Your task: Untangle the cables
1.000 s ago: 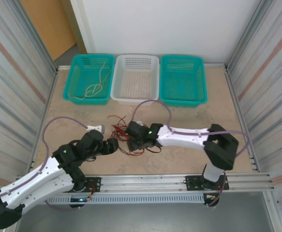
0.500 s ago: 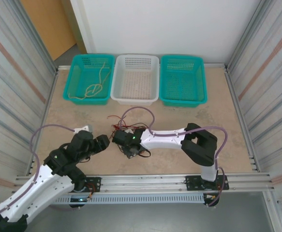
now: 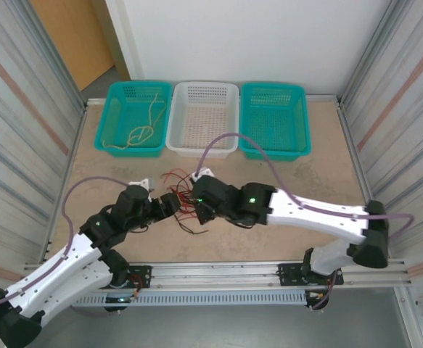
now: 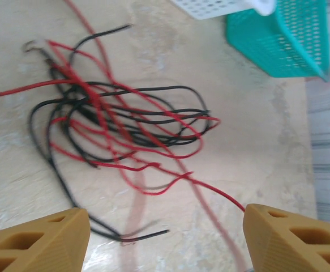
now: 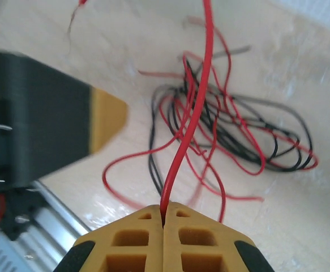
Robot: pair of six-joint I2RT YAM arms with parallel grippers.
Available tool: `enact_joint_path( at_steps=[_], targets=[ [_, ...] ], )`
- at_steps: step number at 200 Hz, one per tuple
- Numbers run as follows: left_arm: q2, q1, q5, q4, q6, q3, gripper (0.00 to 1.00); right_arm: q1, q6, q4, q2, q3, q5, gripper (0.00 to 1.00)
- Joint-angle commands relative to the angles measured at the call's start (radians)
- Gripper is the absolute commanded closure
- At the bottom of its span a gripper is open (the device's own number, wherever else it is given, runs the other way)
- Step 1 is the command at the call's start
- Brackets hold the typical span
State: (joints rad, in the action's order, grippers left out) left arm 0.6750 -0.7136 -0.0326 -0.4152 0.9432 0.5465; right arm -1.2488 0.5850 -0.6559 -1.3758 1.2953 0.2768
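Three perforated plastic baskets stand in a row along the upper edge of the top view: a teal basket on the left [image 3: 108, 116], a white basket in the middle [image 3: 204, 85] and a second teal basket on the right [image 3: 273, 85]. One tan cable [image 3: 144, 130] lies looped inside the left teal basket.

The tangle of thin red and black wires [image 4: 125, 122] lies on the beige tabletop [image 3: 284, 181], just below the centre of the top view, between the two arms. Its strands cross too densely to count.

Two grippers meet at this tangle. In its wrist view, the right gripper [image 5: 165, 212] has its yellow fingers pressed together at the bottom centre, pinching a single red wire [image 5: 190, 113] that runs straight up the frame above the rest of the tangle. The left gripper [image 4: 165, 243] has its yellow fingers [image 4: 46, 238] spread wide at the lower corners of its wrist view, with nothing between them. The tangle lies just ahead of it.
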Motion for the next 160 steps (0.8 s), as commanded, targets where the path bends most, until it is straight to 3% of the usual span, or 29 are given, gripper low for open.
enact_joint_path(
  at_steps=[1, 32, 68, 122, 160],
  targets=[
    [0.017, -0.006, -0.078, 0.192, -0.084, 0.083, 0.25, 0.049, -0.066, 0.069, 0.107, 0.061, -0.03, 1.0],
    [0.09, -0.01, -0.162, 0.315, -0.242, 0.273, 0.25, 0.127, -0.094, 0.145, 0.164, 0.188, -0.168, 1.0],
    [0.21, -0.018, -0.257, 0.331, -0.374, 0.46, 0.25, 0.169, -0.177, 0.154, 0.133, 0.417, -0.208, 1.0],
    [0.34, -0.108, -0.301, 0.401, -0.587, 0.569, 0.12, 0.266, -0.117, 0.209, 0.12, 0.553, -0.359, 1.0],
    [0.394, -0.113, -0.284, 0.362, -0.607, 0.617, 0.36, 0.293, -0.089, 0.253, 0.175, 0.507, -0.364, 1.0]
  ],
)
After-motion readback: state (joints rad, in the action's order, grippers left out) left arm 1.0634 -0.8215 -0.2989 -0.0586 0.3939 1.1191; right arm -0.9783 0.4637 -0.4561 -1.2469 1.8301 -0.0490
